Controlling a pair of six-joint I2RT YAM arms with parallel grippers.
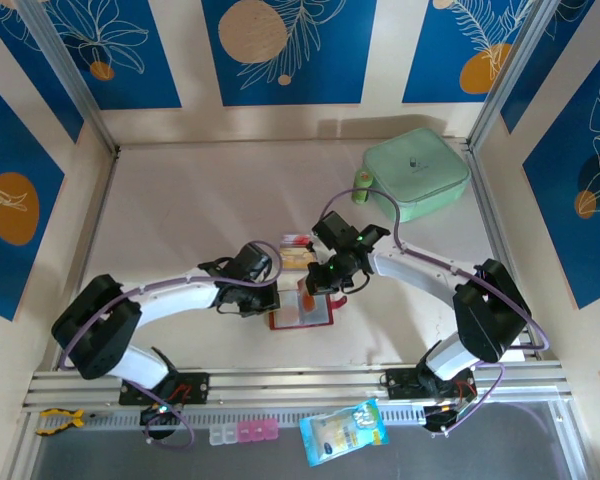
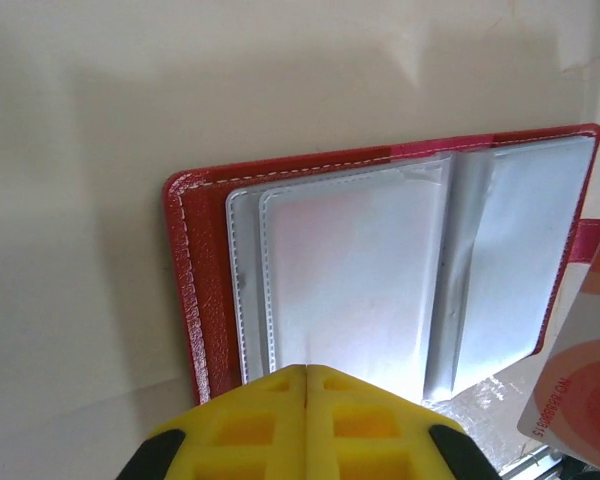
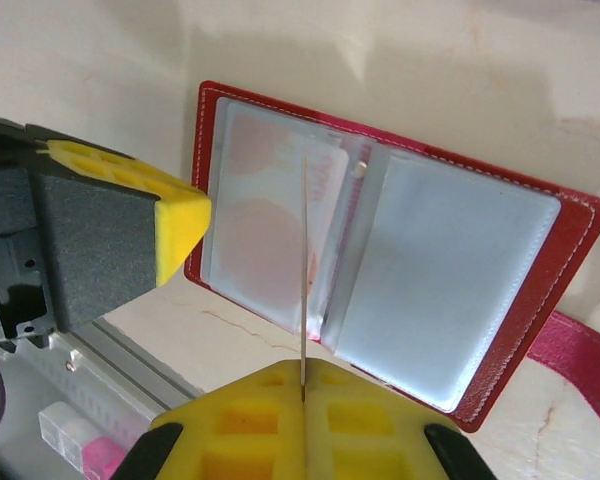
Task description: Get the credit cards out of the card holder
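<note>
The red card holder (image 1: 302, 318) lies open on the table, its clear pockets (image 2: 350, 280) facing up. My left gripper (image 2: 307, 370) is shut on the left pocket near the holder's edge. My right gripper (image 3: 304, 375) is shut on a thin credit card (image 3: 304, 260), seen edge-on and standing over the holder's (image 3: 570, 260) middle fold. That card (image 2: 580, 380) is whitish with an orange-red marking. The left gripper's yellow fingertip (image 3: 180, 225) sits at the holder's left edge. Two more small cards, one tan (image 1: 298, 259) and one whitish-red (image 1: 296, 240), lie just behind the holder.
A mint-green square case (image 1: 417, 172) stands at the back right, with a small green item (image 1: 362, 185) beside it. The aluminium rail (image 1: 300, 380) runs along the near edge. Below it lie a snack packet (image 1: 345, 430) and a pink pill box (image 1: 245, 432).
</note>
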